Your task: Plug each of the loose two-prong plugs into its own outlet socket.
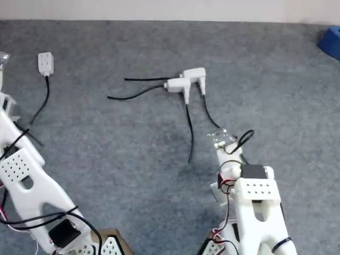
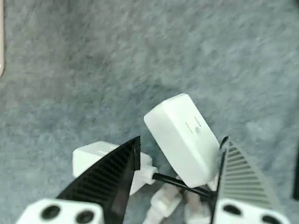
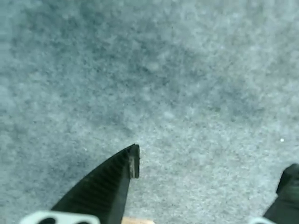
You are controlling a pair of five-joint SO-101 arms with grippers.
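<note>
Two white plug-and-socket pieces (image 1: 175, 85) noted clustered on grey carpet (image 1: 106, 175), toward 12 o'clock, black cords (image 1: 189, 127) trailed to 9 and 6. Third white socket (image 1: 45, 62) seen at 10 o'clock. Left gripper (image 2: 182, 141) spread, slotted white block (image 2: 177, 123) between fingers. Right gripper (image 3: 212, 158) spread over carpet.

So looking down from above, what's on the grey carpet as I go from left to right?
white socket on a black cord → two white plug pieces lying together, cords trailing → an arm → blue object at the far edge.
</note>
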